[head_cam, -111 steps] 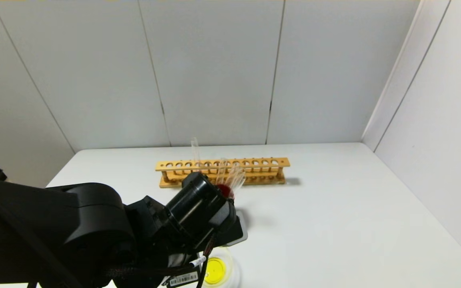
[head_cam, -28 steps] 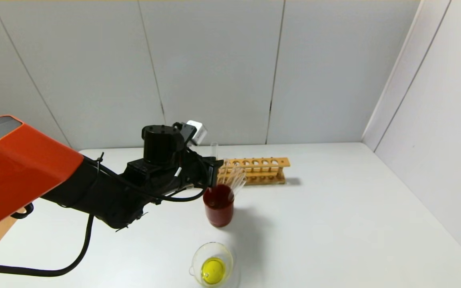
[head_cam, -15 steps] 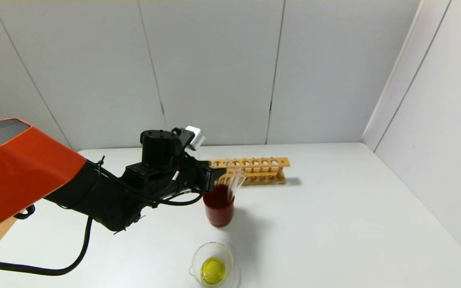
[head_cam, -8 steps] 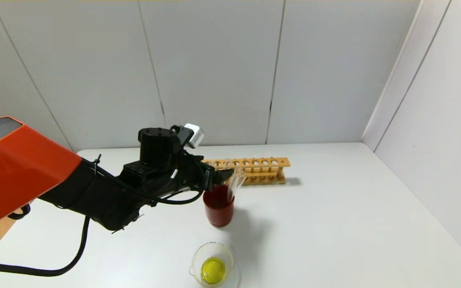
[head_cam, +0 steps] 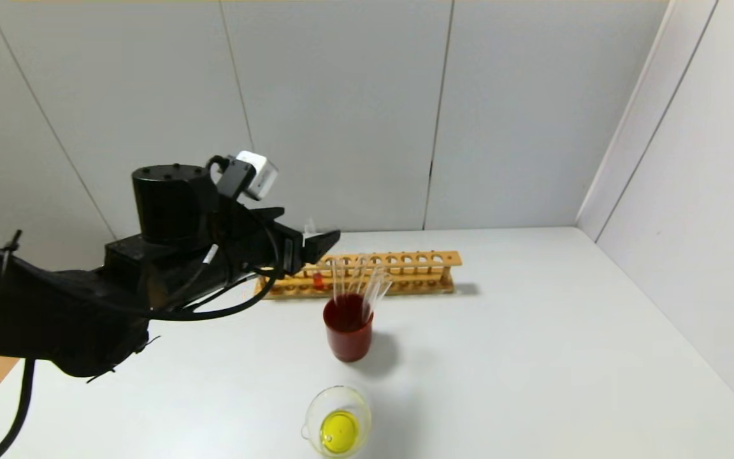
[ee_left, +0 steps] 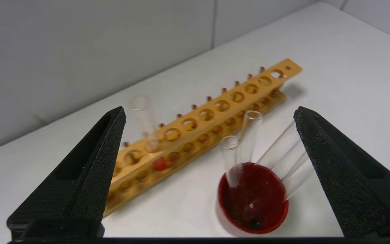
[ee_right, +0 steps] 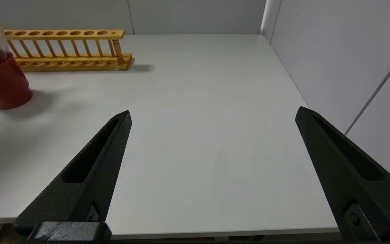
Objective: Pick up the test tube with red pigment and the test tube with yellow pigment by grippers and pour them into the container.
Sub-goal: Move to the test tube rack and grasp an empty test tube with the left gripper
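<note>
The test tube with red pigment [head_cam: 318, 279] stands upright in the wooden rack [head_cam: 405, 271]; in the left wrist view its red liquid [ee_left: 159, 164] shows low in the rack [ee_left: 222, 112]. No tube with yellow pigment shows. Yellow liquid lies in the clear glass container [head_cam: 323, 400] at the table's front. My left gripper [head_cam: 322, 242] is open and empty, raised above and left of the red cup [head_cam: 348, 331]; it shows wide open in its wrist view [ee_left: 209, 110]. My right gripper [ee_right: 213, 112] is open and empty over the table's front right part, out of the head view.
The dark-red cup [ee_left: 252, 200] holds several clear empty tubes leaning out of it, in front of the rack; it also shows in the right wrist view [ee_right: 2, 84]. The white table [head_cam: 532, 350] ends at walls behind and on the right.
My left gripper lowered a clear tube into the red cup, let go of it, then rose and drew back to the left, open. The tube stays in the cup.
</note>
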Robot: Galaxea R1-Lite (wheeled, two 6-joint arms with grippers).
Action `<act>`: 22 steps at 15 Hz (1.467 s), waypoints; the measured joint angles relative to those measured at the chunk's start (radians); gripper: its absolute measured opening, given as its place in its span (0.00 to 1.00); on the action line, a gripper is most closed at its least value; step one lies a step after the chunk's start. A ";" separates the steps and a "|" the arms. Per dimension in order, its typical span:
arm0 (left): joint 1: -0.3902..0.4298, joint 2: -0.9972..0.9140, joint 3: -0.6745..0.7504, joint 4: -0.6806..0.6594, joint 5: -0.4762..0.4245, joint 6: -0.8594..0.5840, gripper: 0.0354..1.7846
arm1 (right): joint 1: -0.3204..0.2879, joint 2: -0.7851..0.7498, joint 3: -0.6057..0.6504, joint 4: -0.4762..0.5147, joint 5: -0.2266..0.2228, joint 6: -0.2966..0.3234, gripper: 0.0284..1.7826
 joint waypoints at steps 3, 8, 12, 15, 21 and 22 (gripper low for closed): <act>0.014 -0.114 0.076 0.003 0.121 0.001 0.98 | 0.000 0.000 0.000 0.000 0.000 0.000 0.95; 0.033 -0.238 0.227 -0.004 0.321 0.002 0.98 | 0.000 0.000 0.000 0.000 0.000 0.000 0.95; 0.032 -0.310 0.338 -0.022 0.331 -0.016 0.98 | 0.000 0.000 0.000 0.000 0.000 0.000 0.95; 0.030 -0.334 0.360 -0.020 0.333 -0.047 0.98 | 0.000 0.000 0.000 0.000 0.000 0.000 0.95; 0.030 -0.365 0.405 -0.025 0.335 -0.096 0.98 | 0.000 0.000 0.000 0.000 0.000 0.000 0.95; 0.030 -0.370 0.413 -0.025 0.334 -0.104 0.98 | 0.000 0.000 0.000 0.000 0.000 0.000 0.95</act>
